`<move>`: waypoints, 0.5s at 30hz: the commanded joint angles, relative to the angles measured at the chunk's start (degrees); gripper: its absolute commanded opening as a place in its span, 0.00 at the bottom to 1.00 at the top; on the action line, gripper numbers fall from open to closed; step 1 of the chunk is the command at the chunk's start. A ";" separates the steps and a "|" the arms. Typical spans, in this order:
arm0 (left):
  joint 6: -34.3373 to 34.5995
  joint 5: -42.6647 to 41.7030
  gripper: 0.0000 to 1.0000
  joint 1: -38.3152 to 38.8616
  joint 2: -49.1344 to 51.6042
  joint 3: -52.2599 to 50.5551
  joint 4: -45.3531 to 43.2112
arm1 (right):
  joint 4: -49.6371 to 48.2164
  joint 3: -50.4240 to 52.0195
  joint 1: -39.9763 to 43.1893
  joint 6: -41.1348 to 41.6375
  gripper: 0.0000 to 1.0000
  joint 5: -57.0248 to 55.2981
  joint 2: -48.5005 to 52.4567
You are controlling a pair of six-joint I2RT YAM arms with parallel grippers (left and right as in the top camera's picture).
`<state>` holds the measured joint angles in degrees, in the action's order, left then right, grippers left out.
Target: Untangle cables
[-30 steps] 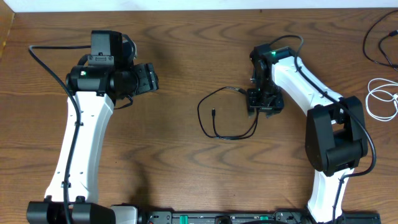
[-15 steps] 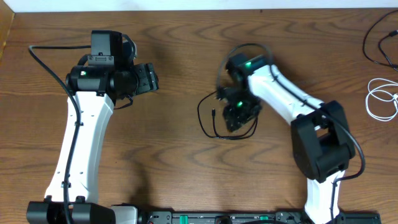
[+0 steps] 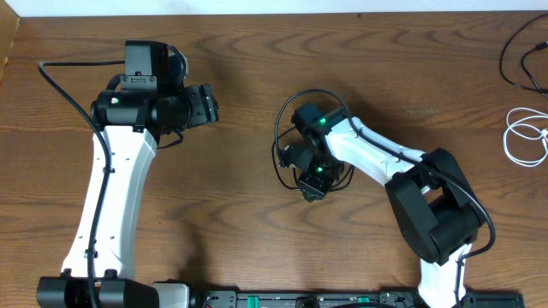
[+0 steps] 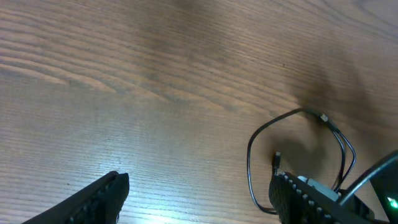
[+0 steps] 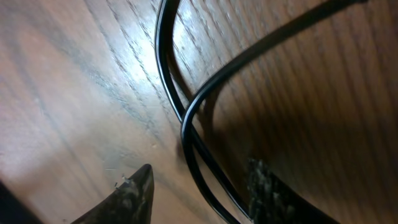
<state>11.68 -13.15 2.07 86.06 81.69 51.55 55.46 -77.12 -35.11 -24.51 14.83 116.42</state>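
- Right claw [image 5: 199,169] is low over the worktop [image 3: 240,214]. Its two dark fingers [image 5: 134,194] have a grainy, speckled surface. They're apart, not pinching anything.
- A thin, glossy black cable [image 5: 186,132] runs through that gap. Two round strands of it cross just in front of the tips, then run side by side between the fingers. I can't tell if either strand touches a pad.
- From overhead, that cable is a loose, uneven loop lying flat at mid-worktop. The right claw sits over the near right part of the loop.
- The left wrist cam shows a small plug [image 4: 277,157] on a cable end inside the loop. A second little connector [image 4: 322,116] sits at the loop's far side.
- The worktop is brown wood with long wavy grain and a bit of shine.
- Right arm [image 3: 377,158] has a smooth white shell and chunky black joints. It's bent in toward the middle.
- Left arm [image 3: 116,197] has the same build and stretches up the left side.
- Left claw [image 4: 200,182] is wide apart with nothing between its fingers. The black fingertips [image 4: 106,193] have ridged edges. It's well left of the loop, with only bare wood beneath it.
- At the right edge there's a white cable [image 3: 519,128] in a few loose oval loops, well apart from the black one.
- In the far right corner, another thin black cable [image 3: 505,64] curves along the edge, partly cut off by the frame.
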 commanded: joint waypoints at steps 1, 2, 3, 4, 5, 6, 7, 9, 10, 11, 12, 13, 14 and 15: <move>-1.18 0.61 0.77 -0.13 0.11 0.04 0.00 | -1.75 4.22 -0.61 1.01 0.42 -7.34 1.22; -1.18 0.61 0.77 -0.13 0.11 0.04 0.00 | -2.43 4.81 -0.61 1.90 0.41 -8.33 1.22; -1.18 0.61 0.77 -0.13 0.11 0.04 0.00 | -3.45 5.77 -0.61 3.02 0.39 -9.53 1.22; -1.18 0.61 0.77 -0.13 0.11 0.04 0.00 | -4.20 6.49 -0.61 3.91 0.36 -10.27 1.22; -1.18 0.61 0.77 -0.13 0.11 0.04 0.00 | -5.05 7.26 -0.61 5.07 0.33 -10.99 1.22; -1.18 0.61 0.77 -0.13 0.11 0.04 0.00 | -5.86 7.93 -0.61 6.16 0.26 -11.58 1.22; -1.18 0.61 0.77 -0.13 0.11 0.04 0.02 | -6.51 8.37 -0.61 7.23 0.15 -11.96 1.22; -1.18 0.61 0.77 -0.13 0.11 0.04 0.00 | -7.13 8.66 -0.55 9.38 0.01 -11.93 1.22; -1.18 0.61 0.77 -0.13 0.11 0.04 0.00 | -7.26 8.61 -0.55 10.51 0.01 -11.93 1.22; -1.18 0.61 0.77 -0.13 0.11 0.04 0.00 | -7.48 8.41 -0.55 11.69 0.01 -11.96 1.20; -1.18 0.61 0.77 -0.13 0.11 0.04 0.00 | -7.48 8.00 -0.48 13.51 0.01 -12.46 1.20; -1.18 0.61 0.77 -0.13 0.11 0.04 0.00 | -7.34 7.19 -0.33 16.31 0.01 -13.44 1.20; -1.18 0.61 0.77 -0.13 0.11 0.04 0.02 | -6.71 6.10 -0.07 18.05 0.01 -13.86 1.03; -1.18 0.61 0.77 -0.13 0.11 0.04 0.02 | -5.97 4.90 0.31 18.88 0.01 -13.84 0.74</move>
<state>11.68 -13.17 2.07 86.06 81.69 51.57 48.86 -72.69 -35.70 -12.82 7.14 113.49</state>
